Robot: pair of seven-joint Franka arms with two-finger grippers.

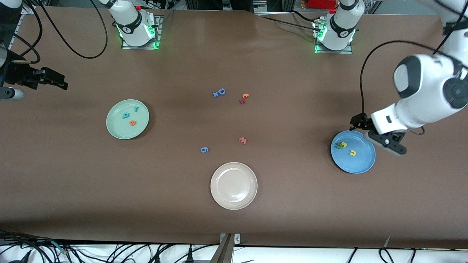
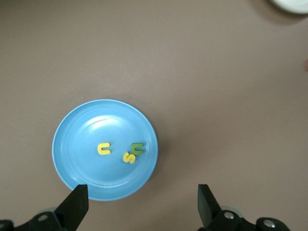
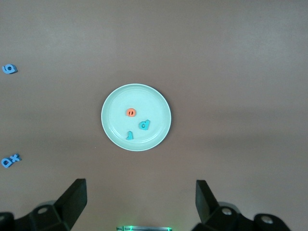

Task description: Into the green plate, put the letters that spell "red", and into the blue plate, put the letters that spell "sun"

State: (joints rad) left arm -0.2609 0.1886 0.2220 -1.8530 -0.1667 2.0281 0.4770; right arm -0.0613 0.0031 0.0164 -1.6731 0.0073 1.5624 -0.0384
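The green plate (image 1: 114, 128) holds a teal "r" (image 1: 136, 108), a teal "d" (image 1: 125, 115) and an orange "e" (image 1: 132, 123). The blue plate (image 1: 362, 164) holds a yellow "s" (image 1: 344, 144), a dark green "n" (image 1: 339, 145) touching it, and a yellow "u" (image 1: 353, 152). My left gripper (image 1: 378, 135) hangs open and empty over the blue plate's edge (image 2: 77, 163); its wrist view shows "u" (image 2: 104, 149), "s" (image 2: 128, 157) and "n" (image 2: 138, 148). My right gripper (image 1: 58, 81) is open, raised high, and sees the green plate (image 3: 156, 103) from afar.
A beige-white plate (image 1: 233, 185) sits near the front camera at mid-table. Loose letters lie in the middle: a blue "D" with an "x" (image 1: 219, 92), a small red and orange pair (image 1: 244, 98), a red "w" (image 1: 242, 140) and a blue "6" (image 1: 204, 149).
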